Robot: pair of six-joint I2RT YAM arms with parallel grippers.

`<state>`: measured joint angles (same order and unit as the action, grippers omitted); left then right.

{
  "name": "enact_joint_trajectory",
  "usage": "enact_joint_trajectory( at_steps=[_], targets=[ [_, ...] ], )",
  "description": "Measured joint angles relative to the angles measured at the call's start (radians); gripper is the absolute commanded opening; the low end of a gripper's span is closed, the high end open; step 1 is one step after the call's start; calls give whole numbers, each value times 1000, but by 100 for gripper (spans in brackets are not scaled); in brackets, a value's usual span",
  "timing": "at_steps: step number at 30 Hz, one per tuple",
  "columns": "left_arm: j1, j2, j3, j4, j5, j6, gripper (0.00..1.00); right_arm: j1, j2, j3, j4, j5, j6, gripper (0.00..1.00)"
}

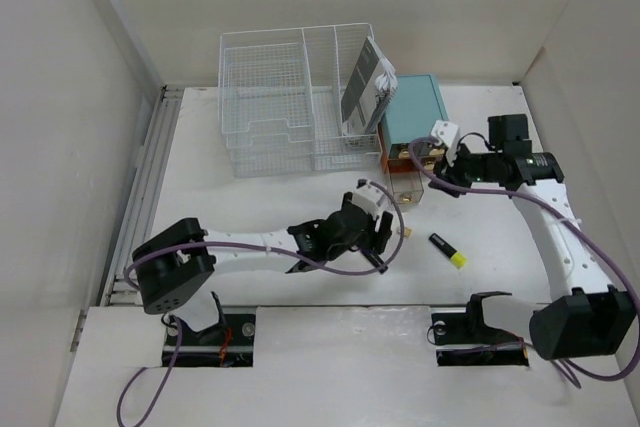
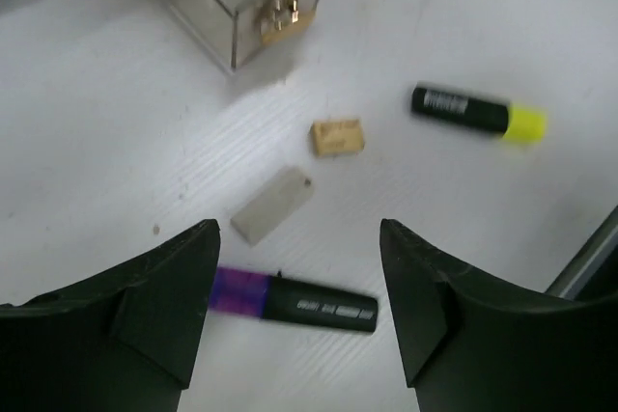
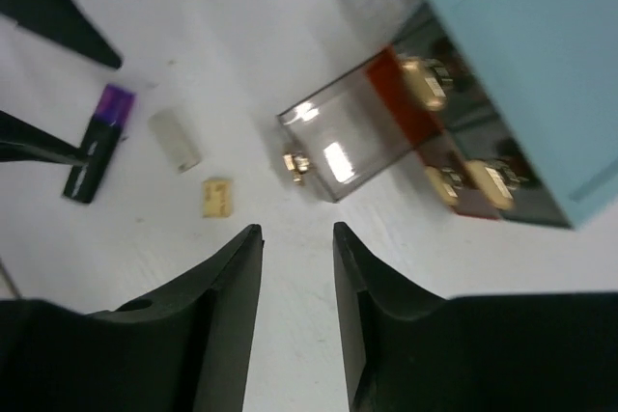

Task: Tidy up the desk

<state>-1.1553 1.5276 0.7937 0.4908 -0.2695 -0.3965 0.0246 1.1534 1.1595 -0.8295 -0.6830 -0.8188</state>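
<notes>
The desk (image 1: 250,217) is a white tabletop with small things scattered at its middle. My left gripper (image 2: 297,233) hangs open above a purple-capped black highlighter (image 2: 299,301), which lies flat between the two fingers without touching them. Beyond it lie a grey eraser (image 2: 273,205), a small tan block (image 2: 338,137) and a yellow-capped highlighter (image 2: 478,113). My right gripper (image 3: 297,233) hovers over bare desk to the right of a pulled-out clear drawer (image 3: 338,147). Its jaws stand a little apart with nothing between them.
A teal drawer box (image 1: 415,112) stands at the back right, with gold clips in its clear drawers. A white wire-mesh organizer (image 1: 290,97) holding a booklet (image 1: 368,87) stands at the back centre. A ribbed metal rail (image 1: 150,177) runs along the left edge.
</notes>
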Motion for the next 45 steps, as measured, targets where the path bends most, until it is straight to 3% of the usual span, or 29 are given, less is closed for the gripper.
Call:
enact_joint_trajectory(
  at_steps=[4,11,25,34,38,45],
  targets=[
    [-42,63,75,-223,1,124,65,59,63,3,-103,-8,-96,43],
    [-58,253,178,-395,-27,301,60,62,113,3,-144,-53,-154,43],
    [-1,338,291,-413,-12,547,59,62,125,3,-164,-93,-201,43],
    [112,365,355,-469,246,639,53,51,125,3,-201,-132,-250,43],
    [123,395,407,-524,372,671,56,21,125,3,-237,-157,-285,43],
    [123,428,463,-600,561,739,54,0,125,3,-289,-182,-332,43]
  ],
)
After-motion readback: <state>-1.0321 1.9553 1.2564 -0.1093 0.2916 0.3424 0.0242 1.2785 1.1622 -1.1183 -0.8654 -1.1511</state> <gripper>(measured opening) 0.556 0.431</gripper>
